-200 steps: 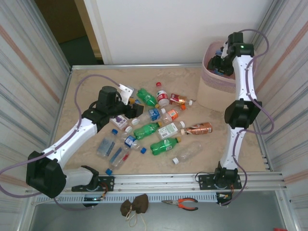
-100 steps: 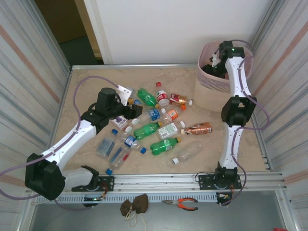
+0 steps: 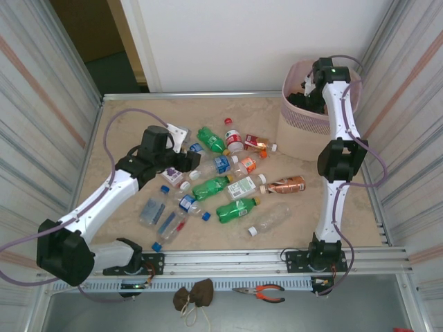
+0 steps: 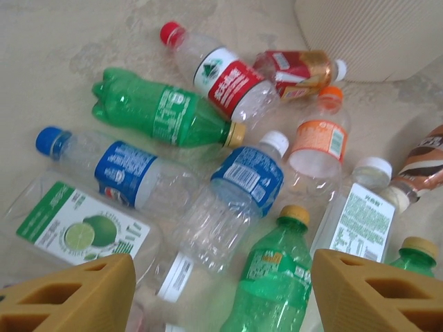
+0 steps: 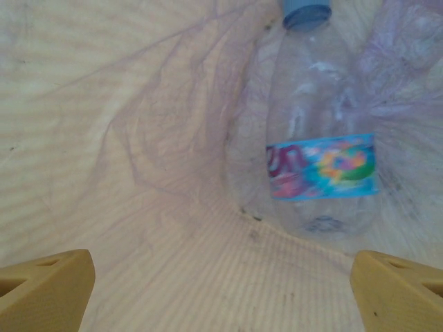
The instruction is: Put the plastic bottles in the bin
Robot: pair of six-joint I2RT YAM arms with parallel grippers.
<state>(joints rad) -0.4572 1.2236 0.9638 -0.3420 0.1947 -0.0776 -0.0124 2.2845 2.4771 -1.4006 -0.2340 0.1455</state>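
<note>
Plastic bottles (image 3: 228, 183) lie scattered on their sides across the middle of the table (image 3: 124, 124), some touching, with the bin (image 3: 304, 128) standing at the far right corner. One clear bottle with a blue cap (image 5: 322, 166) already rests inside the bin, and my right gripper (image 5: 221, 290) hangs over it with its jaws wide apart and nothing between them. My left gripper (image 4: 221, 297) hovers over the left part of the pile, jaws apart too, gripping nothing; a green bottle (image 4: 273, 277) and a crumpled blue-label bottle (image 4: 235, 200) lie just below it.

I judge these as empty, very light and thin-walled, so they will dent under a hard squeeze. Being round and smooth, they could roll or squirt out sideways. I would take one across its body at the label, square to its length, choosing one whose sides are free of neighbours.
</note>
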